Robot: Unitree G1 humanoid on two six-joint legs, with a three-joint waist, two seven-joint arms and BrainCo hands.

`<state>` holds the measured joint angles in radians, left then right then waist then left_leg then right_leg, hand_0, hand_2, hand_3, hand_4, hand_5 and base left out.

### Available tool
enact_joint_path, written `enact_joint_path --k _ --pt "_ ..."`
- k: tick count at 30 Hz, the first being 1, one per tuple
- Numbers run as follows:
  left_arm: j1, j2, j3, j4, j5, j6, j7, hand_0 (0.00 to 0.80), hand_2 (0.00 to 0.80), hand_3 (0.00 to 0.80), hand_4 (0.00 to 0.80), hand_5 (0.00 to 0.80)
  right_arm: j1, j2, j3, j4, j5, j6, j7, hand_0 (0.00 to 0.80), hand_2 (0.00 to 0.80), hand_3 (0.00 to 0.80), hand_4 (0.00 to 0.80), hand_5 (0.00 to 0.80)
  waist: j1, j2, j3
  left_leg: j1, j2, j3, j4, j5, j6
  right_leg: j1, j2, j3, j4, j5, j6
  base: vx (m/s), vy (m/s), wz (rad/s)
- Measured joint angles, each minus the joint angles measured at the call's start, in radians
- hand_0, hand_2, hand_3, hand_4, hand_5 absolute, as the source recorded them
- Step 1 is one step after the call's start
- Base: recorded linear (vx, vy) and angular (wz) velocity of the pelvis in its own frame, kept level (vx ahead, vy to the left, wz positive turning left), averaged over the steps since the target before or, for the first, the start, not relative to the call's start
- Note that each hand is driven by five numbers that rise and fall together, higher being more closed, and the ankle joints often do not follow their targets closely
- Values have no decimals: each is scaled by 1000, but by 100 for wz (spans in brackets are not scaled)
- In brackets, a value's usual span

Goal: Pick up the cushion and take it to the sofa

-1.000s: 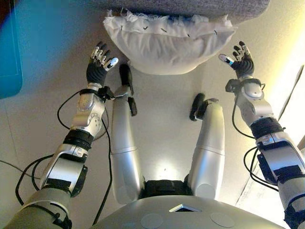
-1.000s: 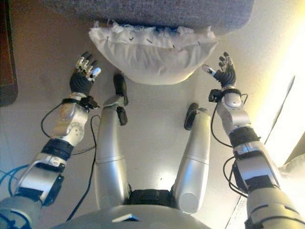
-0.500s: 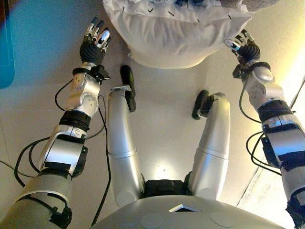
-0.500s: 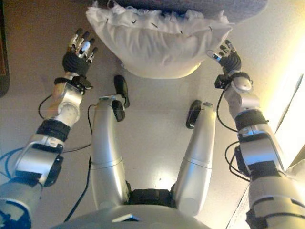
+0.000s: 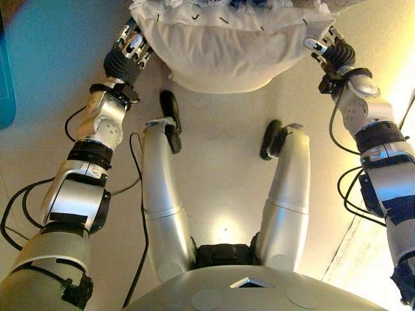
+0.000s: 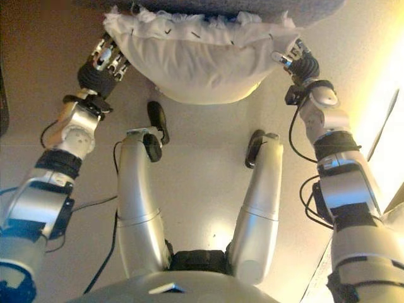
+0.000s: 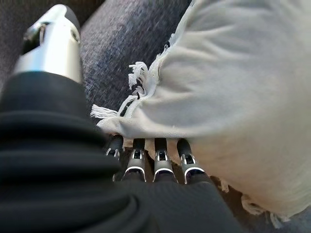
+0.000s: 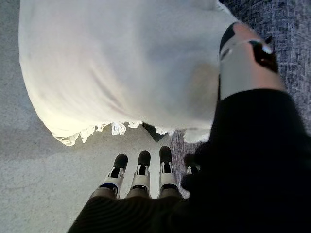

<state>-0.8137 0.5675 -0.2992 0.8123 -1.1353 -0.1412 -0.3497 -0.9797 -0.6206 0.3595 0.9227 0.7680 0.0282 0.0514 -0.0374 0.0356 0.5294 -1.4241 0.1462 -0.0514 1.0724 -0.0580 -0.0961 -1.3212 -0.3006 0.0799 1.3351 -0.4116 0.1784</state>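
A white cushion [image 5: 224, 48] with a fringed edge lies on the front edge of a grey sofa [image 6: 303, 7], jutting out over the pale floor. My left hand [image 5: 123, 55] is at the cushion's left end, fingers straight, their tips slipped under its fringed edge [image 7: 146, 165]. My right hand [image 5: 331, 52] is at the cushion's right end, fingers straight along its underside [image 8: 141, 174], thumb resting against the cushion's side. The cushion [image 8: 121, 68] sits between both hands. The grey sofa fabric [image 7: 126, 43] shows just behind it.
A blue object [image 5: 5, 78] stands at the far left edge on the floor. A bright pale strip [image 5: 389, 91] runs along the right side.
Both hands have moved forward and inward, from open beside the cushion to touching its two ends. The view shows less of the sofa.
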Motion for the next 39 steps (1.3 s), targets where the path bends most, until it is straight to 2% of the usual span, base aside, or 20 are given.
enact_joint_path --k 10,19,20,21,22,23,24,25,28,31,33,39 --pt "-12 2 -28 3 -37 22 -67 0 0 0 0 0 -59 1 30 4 5 9 -4 0 0 0 0 0 3 4 2 2 2 9 -12 3 4 -1 -3 0 -10 0 0 0 0 0" --pt "-17 3 -42 5 -37 21 -37 0 0 0 0 0 -74 2 49 4 9 20 -3 0 0 0 0 0 3 5 2 16 4 18 -17 3 3 1 -3 8 -8 0 0 -1 -4 0" --pt "-19 3 -44 5 -37 21 -35 0 0 0 0 0 -77 2 50 4 9 22 1 72 72 72 72 72 3 5 2 16 4 18 -15 3 3 1 -3 8 -5 0 -1 1 -31 0" --pt "-23 2 -46 11 -37 21 -35 0 0 0 0 0 -79 1 50 5 10 22 5 191 191 191 191 191 2 5 2 16 5 17 -12 3 3 1 -3 8 -1 -1 -3 0 0 0" --pt "-28 2 -47 19 -37 21 -35 0 0 0 0 0 -79 1 51 6 10 22 6 232 232 232 232 232 3 5 2 16 5 17 -9 2 3 1 -3 8 3 -2 -4 0 0 0" --pt "-33 2 -49 26 -37 21 -36 0 0 0 0 0 -79 1 51 9 11 22 8 323 323 323 323 323 3 5 2 16 5 17 -7 1 1 0 -4 8 5 -2 -4 0 0 0" --pt "-36 1 -52 32 -38 21 -36 0 0 0 0 0 -79 2 53 19 11 22 10 351 351 351 351 351 3 5 2 16 5 15 -6 1 1 0 -4 8 7 -2 -5 0 0 0" --pt "-36 0 -52 32 -38 21 -36 0 0 0 0 0 -79 2 54 27 11 22 12 333 333 333 333 333 3 5 2 16 5 16 -7 2 2 0 -4 8 8 -2 -5 0 0 0" --pt "-38 -1 -56 33 -38 21 -36 0 0 0 0 0 -79 1 63 39 10 27 26 122 122 122 122 122 2 5 2 16 6 18 -10 2 3 -2 -8 8 9 -3 -5 -6 -5 1" --pt "-59 -3 -74 34 -38 21 -36 0 0 0 0 0 -86 1 70 39 10 27 39 88 88 88 88 88 2 5 2 14 7 21 -9 3 3 -6 -13 9 10 -3 -7 0 0 0" --pt "-72 -3 -74 37 -38 21 -33 0 0 0 0 0 -97 1 72 39 10 27 44 0 0 0 0 0 1 5 2 8 8 23 -1 1 2 -12 -17 8 14 -4 -7 -5 -4 -2" --pt "-103 -7 -77 40 8 17 76 0 0 0 0 0 -111 2 84 42 10 27 47 0 0 0 0 0 2 5 2 -4 9 20 16 -1 -1 -22 -17 8 30 -6 -11 0 0 0"
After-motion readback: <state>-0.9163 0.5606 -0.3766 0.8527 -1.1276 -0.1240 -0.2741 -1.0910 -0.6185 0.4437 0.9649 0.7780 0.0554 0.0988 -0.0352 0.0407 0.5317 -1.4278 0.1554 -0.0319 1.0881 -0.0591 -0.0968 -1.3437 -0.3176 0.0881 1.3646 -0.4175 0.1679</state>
